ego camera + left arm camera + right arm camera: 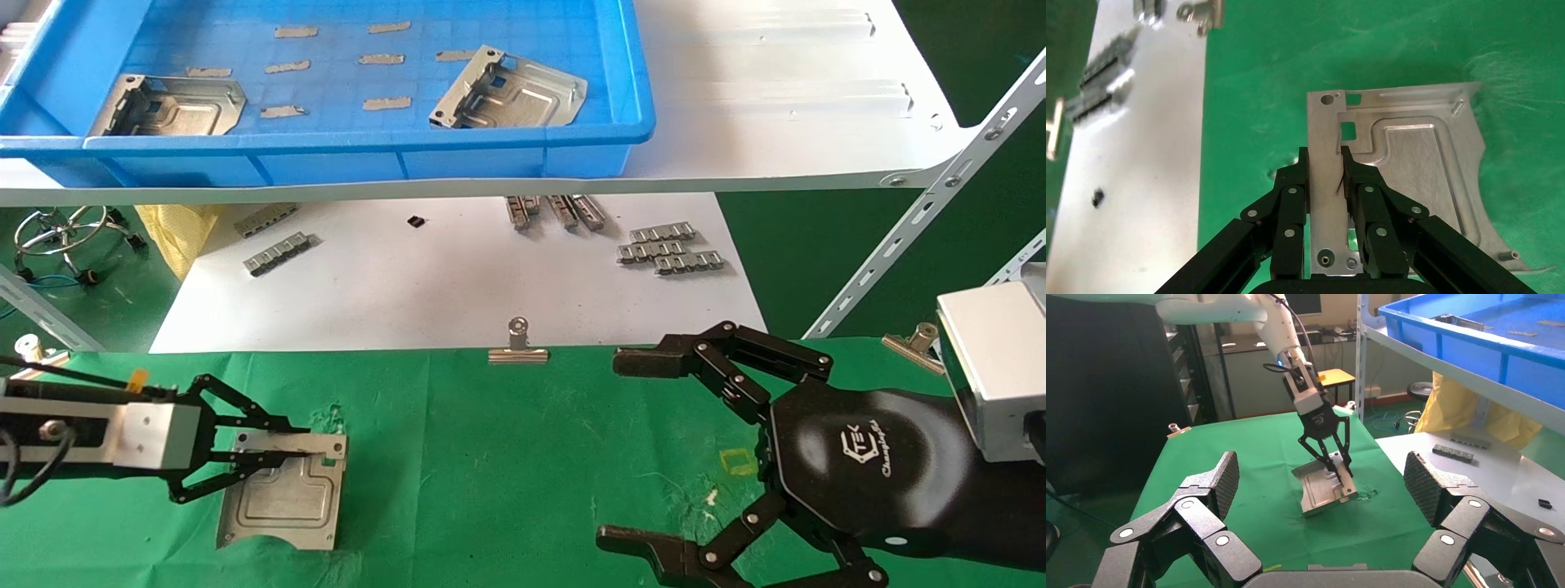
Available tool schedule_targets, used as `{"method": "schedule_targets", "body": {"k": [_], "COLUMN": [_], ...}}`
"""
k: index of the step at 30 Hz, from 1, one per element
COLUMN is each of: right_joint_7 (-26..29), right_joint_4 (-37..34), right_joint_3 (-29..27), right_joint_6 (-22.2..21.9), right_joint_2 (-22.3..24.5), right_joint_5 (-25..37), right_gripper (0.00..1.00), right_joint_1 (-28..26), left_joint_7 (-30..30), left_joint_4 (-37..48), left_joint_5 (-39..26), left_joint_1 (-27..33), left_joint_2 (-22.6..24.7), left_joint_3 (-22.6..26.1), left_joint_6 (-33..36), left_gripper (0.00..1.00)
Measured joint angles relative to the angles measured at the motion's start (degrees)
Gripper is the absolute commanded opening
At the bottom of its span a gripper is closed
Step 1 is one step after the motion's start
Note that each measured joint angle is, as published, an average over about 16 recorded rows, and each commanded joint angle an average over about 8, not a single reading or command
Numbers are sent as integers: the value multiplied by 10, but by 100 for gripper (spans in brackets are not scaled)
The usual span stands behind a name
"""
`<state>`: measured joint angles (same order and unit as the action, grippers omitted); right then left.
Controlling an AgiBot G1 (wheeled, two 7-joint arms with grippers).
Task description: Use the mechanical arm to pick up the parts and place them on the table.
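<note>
At lower left of the head view, the left gripper (274, 451) has its fingers clamped on a metal part (282, 490) tilted on the green table (507, 457). The right gripper (645, 449), lower right, hovers with fingers spread apart.

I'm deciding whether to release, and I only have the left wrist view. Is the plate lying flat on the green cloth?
Observer: No. The right wrist view shows the part tilted. The left end effector holds its flanged edge up, and the opposite edge sits low at the table.
Operator: Where is the other arm?
Observer: The right end effector hangs open over the table's right side, apart from the part.
Operator: Any more to fetch?
Observer: Two lie in the blue bin on the shelf, one at its left and one toward its right.
</note>
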<state>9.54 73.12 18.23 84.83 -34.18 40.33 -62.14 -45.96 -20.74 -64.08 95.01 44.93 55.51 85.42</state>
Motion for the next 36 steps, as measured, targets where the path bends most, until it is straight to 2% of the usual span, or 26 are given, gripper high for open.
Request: {"method": "schedule_targets", "body": {"k": [1, 13, 20, 29, 36], "right_joint_7": [0, 0, 0, 0, 0], "right_joint_4": [0, 0, 0, 0, 0], "right_joint_3": [0, 0, 0, 0, 0], "right_joint_6": [0, 0, 0, 0, 0], "right_joint_2": [0, 0, 0, 0, 0], "right_joint_5": [0, 0, 0, 0, -1], "right_gripper": [100, 100, 100, 100, 100], "right_joint_1": [0, 0, 0, 0, 0], "left_joint_7": [-2, 13, 81, 179, 206], "left_joint_4": [6, 57, 90, 126, 129], "left_joint_5": [0, 12, 58, 129, 146], "left_joint_1": [0, 6, -5, -45, -61], "left_joint_2": [3, 25, 29, 29, 27], "left_joint_3": [0, -3, -18, -43, -48], "left_joint_6": [-3, 20, 49, 55, 54], "left_gripper": [100, 100, 100, 100, 100]}}
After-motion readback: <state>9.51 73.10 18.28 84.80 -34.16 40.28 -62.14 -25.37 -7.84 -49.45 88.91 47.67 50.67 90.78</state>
